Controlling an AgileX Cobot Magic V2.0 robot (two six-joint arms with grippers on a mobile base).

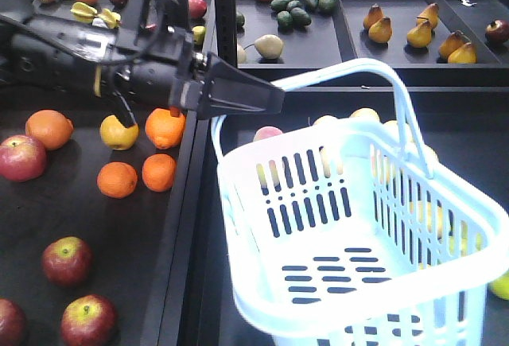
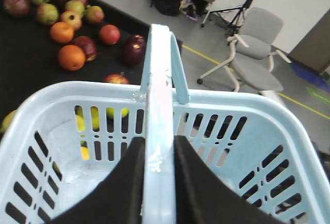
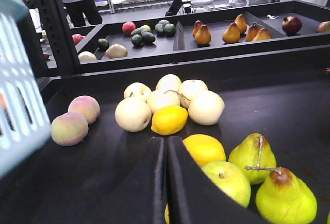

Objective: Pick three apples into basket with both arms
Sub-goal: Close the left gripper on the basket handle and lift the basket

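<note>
The pale blue basket hangs tilted over the right-hand tray, with no fruit inside. My left gripper is shut on its loop handle. The left wrist view shows both black fingers pressed against the handle, with my left gripper above the basket. Dark red apples lie on the left tray, below and left of the arm. My right gripper is shut on nothing, low over the right tray. The basket's corner shows at its left.
Oranges and a yellow fruit lie beside the apples. A raised divider separates the two trays. Near my right gripper are lemons, pale round fruit, peaches, a green apple and pears. Back trays hold pears.
</note>
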